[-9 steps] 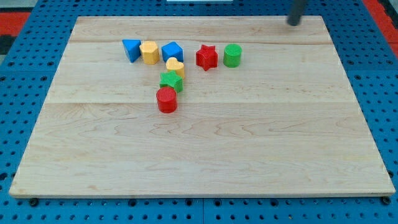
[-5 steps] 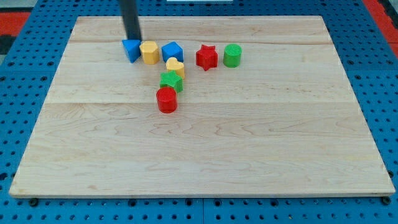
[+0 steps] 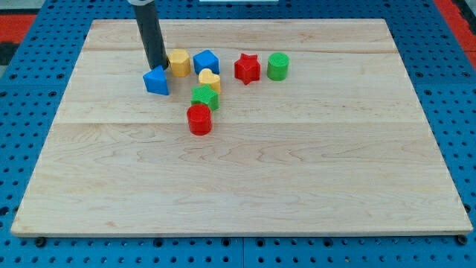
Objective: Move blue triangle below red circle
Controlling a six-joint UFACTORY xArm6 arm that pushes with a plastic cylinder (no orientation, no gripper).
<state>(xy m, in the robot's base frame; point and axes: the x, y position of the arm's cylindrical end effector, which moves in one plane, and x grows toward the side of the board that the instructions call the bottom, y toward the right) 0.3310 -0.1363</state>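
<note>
The blue triangle (image 3: 156,80) lies on the wooden board (image 3: 297,171), left of the block cluster. My tip (image 3: 158,66) touches its top edge, just left of the yellow block (image 3: 178,62). The red circle (image 3: 199,119) sits lower and to the right of the triangle, directly under the green block (image 3: 204,97).
A blue cube (image 3: 206,61) sits right of the yellow block, with a yellow heart (image 3: 210,79) under it. A red star (image 3: 247,68) and a green cylinder (image 3: 278,65) lie further right. Blue pegboard surrounds the board.
My tip swept from the view's top right to the blue triangle, then pushed it down the view, away from the yellow block. The other blocks have not moved.
</note>
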